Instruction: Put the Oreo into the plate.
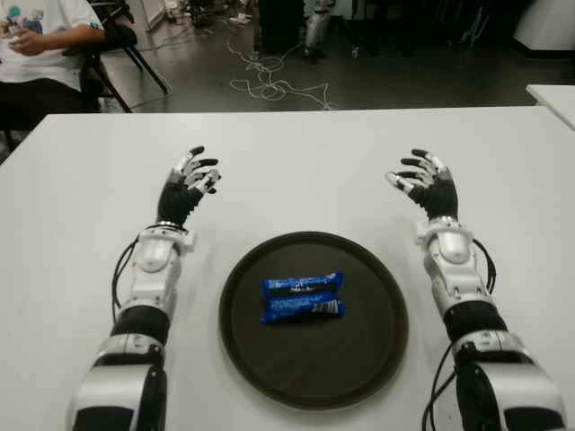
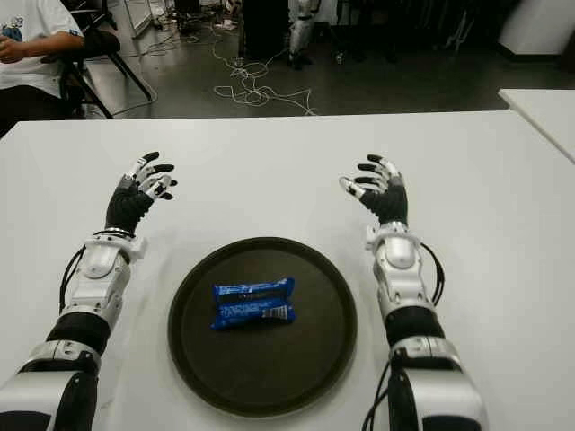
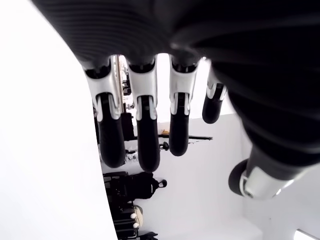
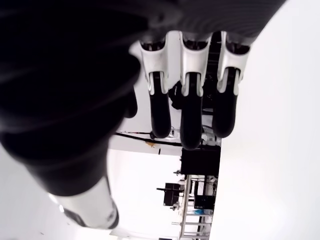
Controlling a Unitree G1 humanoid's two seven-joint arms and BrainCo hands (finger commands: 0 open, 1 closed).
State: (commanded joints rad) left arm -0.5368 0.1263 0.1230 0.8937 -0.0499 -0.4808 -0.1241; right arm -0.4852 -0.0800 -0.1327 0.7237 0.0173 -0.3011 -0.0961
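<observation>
Two blue Oreo packs lie flat inside the round dark plate (image 1: 368,359) at the near middle of the white table (image 1: 296,171). My left hand (image 1: 190,184) hovers beyond the plate's left side, fingers (image 3: 142,135) spread and holding nothing. On the other side, my right hand (image 1: 426,182) is beyond the plate's right edge, its fingers (image 4: 190,122) also relaxed and empty. Neither hand touches the packs or the plate.
A seated person (image 1: 40,45) in a white shirt is at the far left behind the table. Cables (image 1: 269,85) lie on the floor beyond the far edge. Another white table's corner (image 1: 552,94) shows at the far right.
</observation>
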